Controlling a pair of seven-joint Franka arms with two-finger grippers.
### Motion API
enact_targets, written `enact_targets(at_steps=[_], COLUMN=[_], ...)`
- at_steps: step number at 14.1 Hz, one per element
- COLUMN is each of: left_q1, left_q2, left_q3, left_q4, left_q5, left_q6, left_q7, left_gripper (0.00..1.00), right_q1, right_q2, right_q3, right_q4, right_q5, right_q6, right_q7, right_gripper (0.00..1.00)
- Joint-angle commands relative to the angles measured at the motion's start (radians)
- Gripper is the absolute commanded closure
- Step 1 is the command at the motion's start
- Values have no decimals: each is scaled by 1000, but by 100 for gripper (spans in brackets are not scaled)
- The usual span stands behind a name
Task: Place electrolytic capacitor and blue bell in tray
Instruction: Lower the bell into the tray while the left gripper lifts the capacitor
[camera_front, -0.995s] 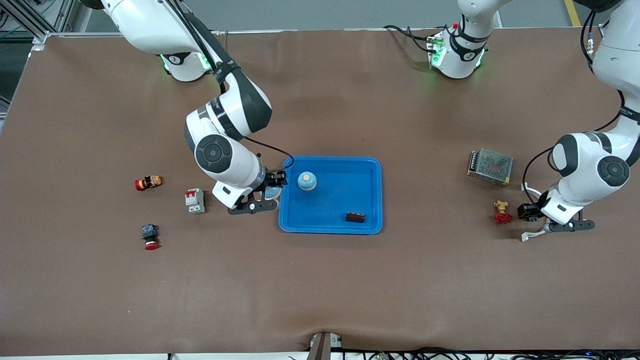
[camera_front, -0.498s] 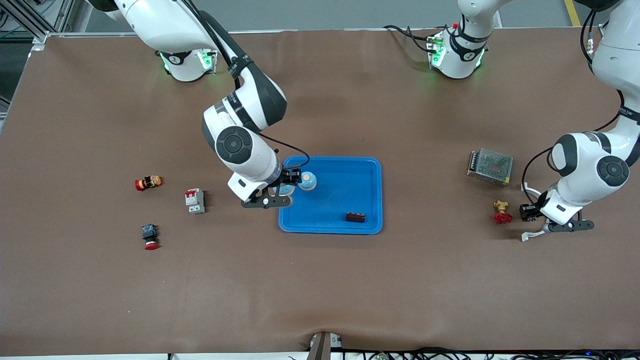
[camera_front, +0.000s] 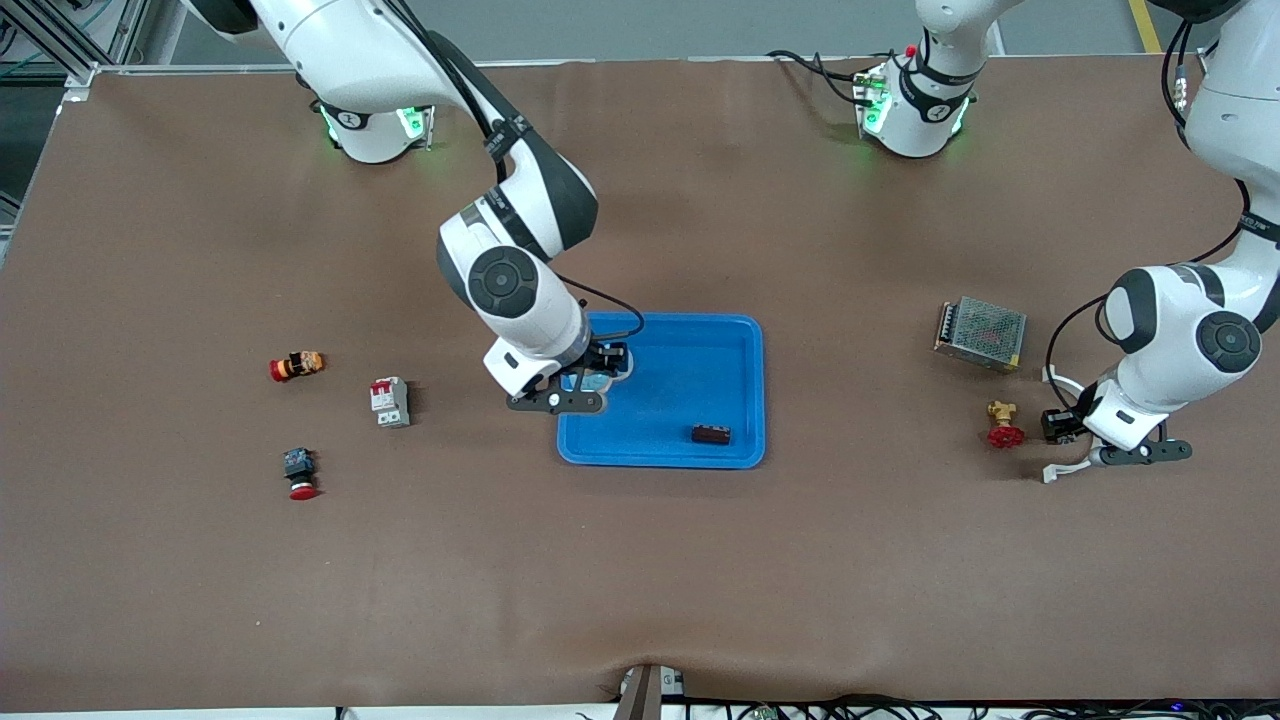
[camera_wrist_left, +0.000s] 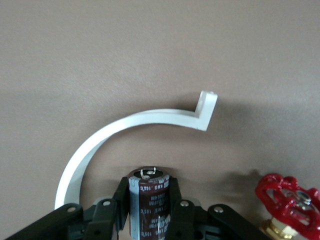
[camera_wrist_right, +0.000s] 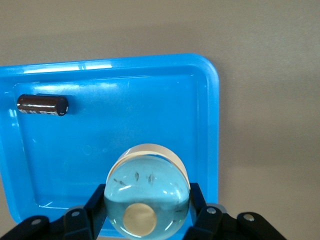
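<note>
1. The blue tray (camera_front: 700, 345) sits mid-desk. In it lies one dark electrolytic capacitor (camera_front: 711, 434) on its side, close to the rim nearest the front camera and toward the left arm's end of the tray.
2. The right wrist view shows a pale blue bell (camera_wrist_right: 147, 197) with a cream base and cream button, pinched between the fingers of the right claw (camera_wrist_right: 147, 212). Beneath it lie the tray floor (camera_wrist_right: 100, 150) and the lying capacitor (camera_wrist_right: 42, 105).
3. In the front view the right claw (camera_front: 592, 380) is over the tray at its right-arm end; whether the bell touches the tray floor cannot be told.
4. The left claw (camera_wrist_left: 150, 210) is pressed onto a second electrolytic capacitor (camera_wrist_left: 148, 197), brown-sleeved with a silver top, at the left arm's end of the brown desk (camera_front: 640, 560).
5. Just beside that claw are a curved white plastic strip (camera_wrist_left: 125, 127) and a red-handled brass valve (camera_wrist_left: 287, 202).
6. In the front view the left claw (camera_front: 1090, 445) is beside the valve (camera_front: 1003, 427); a metal mesh power supply (camera_front: 981, 332) sits farther from the front camera.
7. Toward the right arm's end lie a white and red breaker (camera_front: 389, 401), an orange and red push button (camera_front: 296, 366), and a red-capped switch (camera_front: 300, 473).
</note>
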Motion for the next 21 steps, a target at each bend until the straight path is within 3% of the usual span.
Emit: enact_targets(at_steps=[1, 12, 21], left_q1=[3, 2, 0], left_q2=[-44, -66, -84], left_q3=[-8, -140, -298], left_q4=[-9, 126, 168], left_q5=[18, -7, -4], left_q6=[-15, -317, -350], left_q7=[-58, -565, -1056], left_gripper=[100, 100, 100], right_q1=[29, 39, 49], right_q2=[36, 113, 174], right_q3=[-13, -28, -48], right_q4=[29, 29, 54], right_q5=[-40, -94, -95], right_q6=[19, 143, 186], right_q7=[55, 90, 92], right_gripper=[49, 49, 49])
